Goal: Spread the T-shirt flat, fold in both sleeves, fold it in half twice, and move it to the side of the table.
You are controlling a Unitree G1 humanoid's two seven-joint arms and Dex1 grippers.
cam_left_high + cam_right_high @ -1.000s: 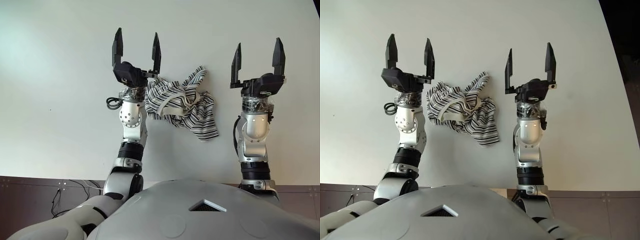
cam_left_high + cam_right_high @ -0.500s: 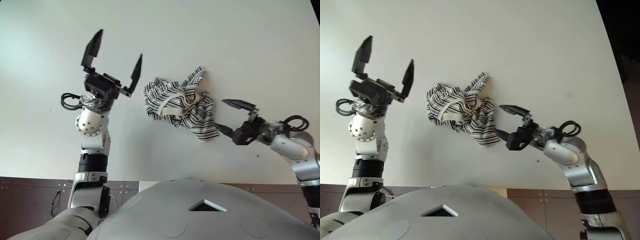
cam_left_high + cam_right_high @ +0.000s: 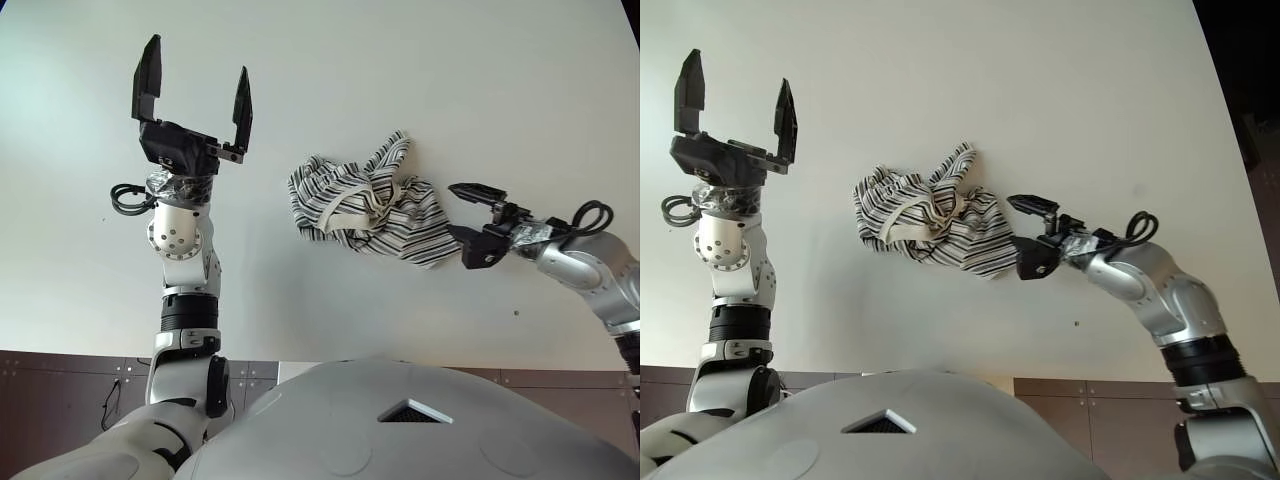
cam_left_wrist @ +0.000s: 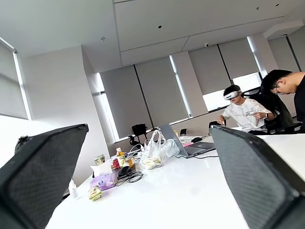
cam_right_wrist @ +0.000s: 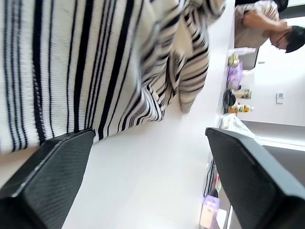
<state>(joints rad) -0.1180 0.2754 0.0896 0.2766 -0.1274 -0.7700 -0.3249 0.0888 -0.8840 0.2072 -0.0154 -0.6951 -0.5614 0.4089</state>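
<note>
The black-and-white striped T-shirt [image 3: 365, 205] lies crumpled in a heap near the middle of the white table [image 3: 400, 70]. My right gripper [image 3: 458, 211] is low at the heap's right edge, open, its fingers on either side of the cloth's hem. In the right wrist view the striped cloth [image 5: 95, 62] hangs close over the open right gripper [image 5: 148, 133] and touches one finger [image 5: 52, 171]. Well to the left of the shirt, my left gripper [image 3: 196, 82] is held up above the table, open and holding nothing.
The table's front edge [image 3: 330, 358] runs close to me, with a dark floor and cables below it. A small dark speck [image 3: 516, 313] marks the table at the front right. The left wrist view looks across a table to bags, bottles and a laptop [image 4: 157, 148].
My right gripper has moved up against the shirt's right edge, and the shirt's lower right corner has shifted up and right. My left gripper has swung further left and turned upright.
</note>
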